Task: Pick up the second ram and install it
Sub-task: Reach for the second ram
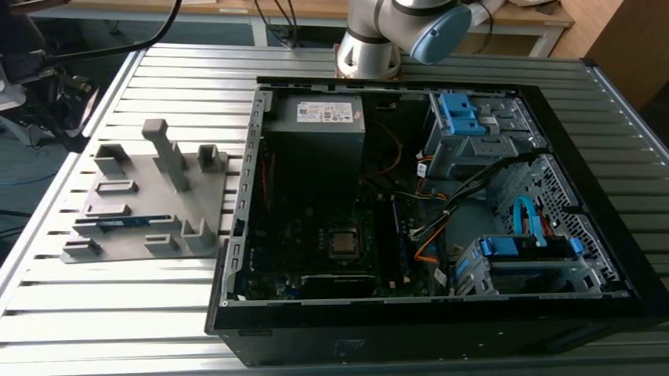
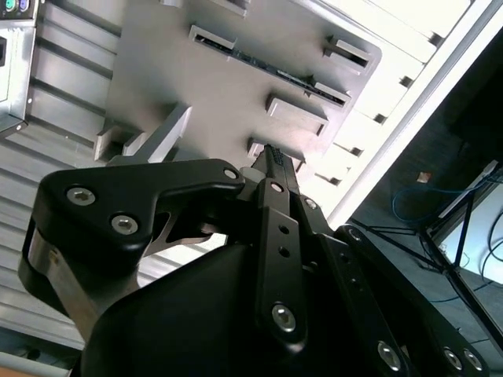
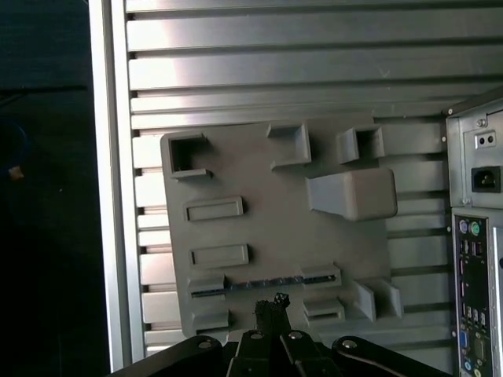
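Slatted tabletop (image 1: 105,313) w/ open PC case (image 1: 251,157); nr its edge, a grey fixture (image 3: 275,212) holds the ram (image 3: 259,283) on edge in slots, prob. for a top-down grab. The pincer (image 3: 271,301) hovers over the fixture near it, tips together, empty.

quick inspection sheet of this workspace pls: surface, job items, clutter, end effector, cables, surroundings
surface: slatted metal table carrying a grey fixture and an open computer case
job's things: second ram sits in the fixture's slots, not yet picked up
clutter: nothing seen
end effector: hangs above the fixture near the ram, apart from it, in both wrist views
cables: blue cable and orange wires inside the case
surroundings: arm's base behind the case, wooden bench beyond it
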You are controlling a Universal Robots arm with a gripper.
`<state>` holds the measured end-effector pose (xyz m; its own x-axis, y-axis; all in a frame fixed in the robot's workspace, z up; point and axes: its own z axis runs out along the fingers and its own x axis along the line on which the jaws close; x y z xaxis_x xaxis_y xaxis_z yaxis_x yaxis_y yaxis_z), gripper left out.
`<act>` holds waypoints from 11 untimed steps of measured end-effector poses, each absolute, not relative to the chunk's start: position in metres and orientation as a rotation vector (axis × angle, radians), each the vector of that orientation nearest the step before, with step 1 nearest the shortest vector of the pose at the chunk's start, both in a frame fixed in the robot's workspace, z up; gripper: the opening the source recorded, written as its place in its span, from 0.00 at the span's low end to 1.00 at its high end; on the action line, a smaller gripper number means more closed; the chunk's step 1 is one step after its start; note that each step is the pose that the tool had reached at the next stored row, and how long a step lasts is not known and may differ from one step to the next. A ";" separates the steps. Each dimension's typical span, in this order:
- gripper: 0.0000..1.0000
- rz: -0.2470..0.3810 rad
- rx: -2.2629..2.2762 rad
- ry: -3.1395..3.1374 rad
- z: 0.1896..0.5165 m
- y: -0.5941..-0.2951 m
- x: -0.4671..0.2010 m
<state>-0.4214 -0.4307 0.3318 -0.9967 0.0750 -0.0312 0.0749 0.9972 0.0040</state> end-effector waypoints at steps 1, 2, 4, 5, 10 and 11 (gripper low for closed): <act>0.10 0.003 0.117 3.108 0.331 -0.431 -0.421; 0.10 0.002 0.117 3.108 0.331 -0.431 -0.421; 0.10 0.001 0.117 3.108 0.330 -0.431 -0.422; 0.10 0.001 0.117 3.108 0.330 -0.431 -0.422; 0.10 0.000 0.117 3.108 0.326 -0.432 -0.421; 0.10 0.001 0.117 3.108 0.324 -0.432 -0.421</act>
<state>-0.4215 -0.4317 0.3243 -0.9967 0.0749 -0.0314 0.0749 0.9972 0.0015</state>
